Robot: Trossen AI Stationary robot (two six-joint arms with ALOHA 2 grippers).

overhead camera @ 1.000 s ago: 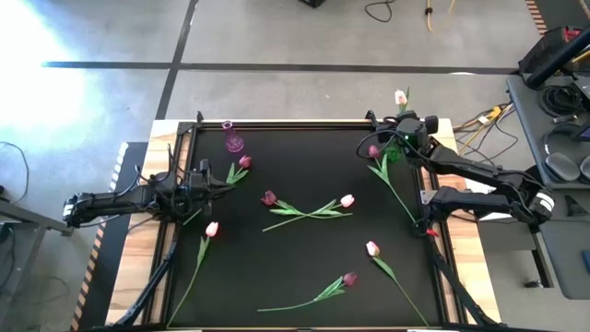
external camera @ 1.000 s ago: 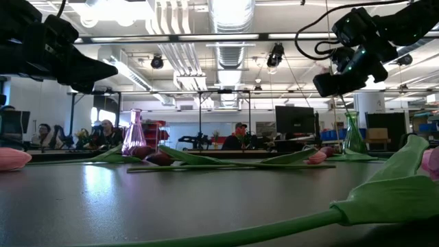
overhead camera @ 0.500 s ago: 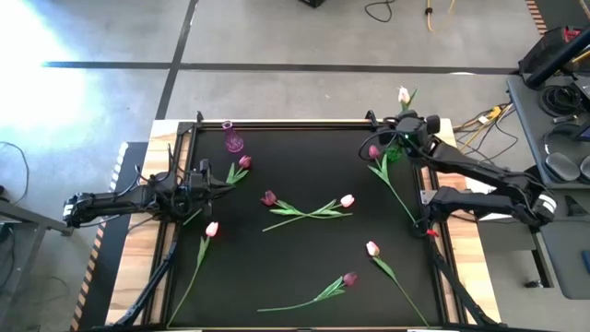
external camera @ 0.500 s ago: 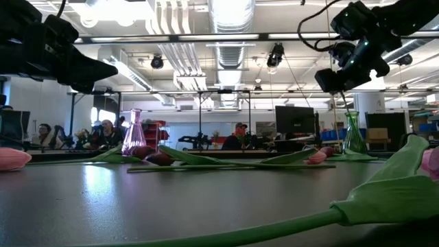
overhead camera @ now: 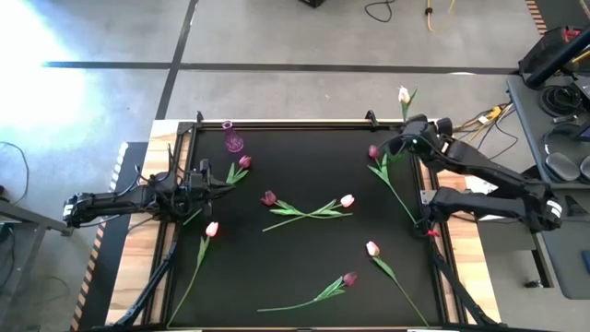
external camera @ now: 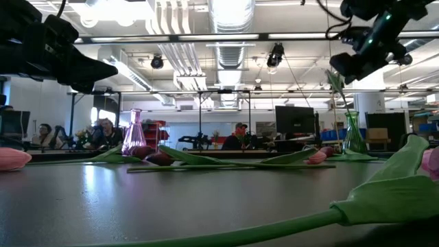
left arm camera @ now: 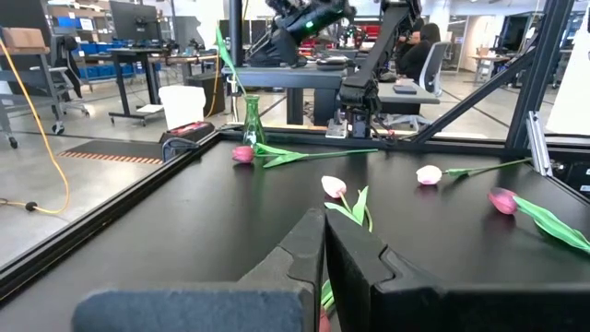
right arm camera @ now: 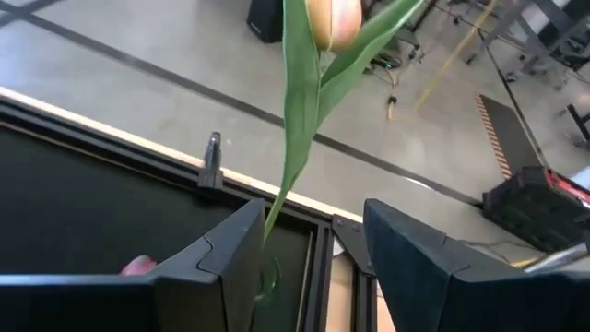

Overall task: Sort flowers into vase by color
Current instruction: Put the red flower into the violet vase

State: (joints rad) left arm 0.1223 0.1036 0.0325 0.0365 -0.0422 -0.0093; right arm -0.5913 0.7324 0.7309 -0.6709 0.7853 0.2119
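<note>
Right hand sits above the green vase at the far right corner of the black surface, jaws spread and grasping nothing; a pale tulip stands in that vase, its stem passing between the fingers in the right wrist view, seemingly untouched; left hand hangs over the left edge, clenched shut and empty; so one flower looks sorted, most work is left; the pink vase at the far left holds nothing; seven tulips lie loose on the surface, dark ones and pale ones mixed, one dark head just beside the green vase; hard to tell how deep the stem sits in the vase, since the arm covers its mouth from above; near stems in the low view are cut off.
</note>
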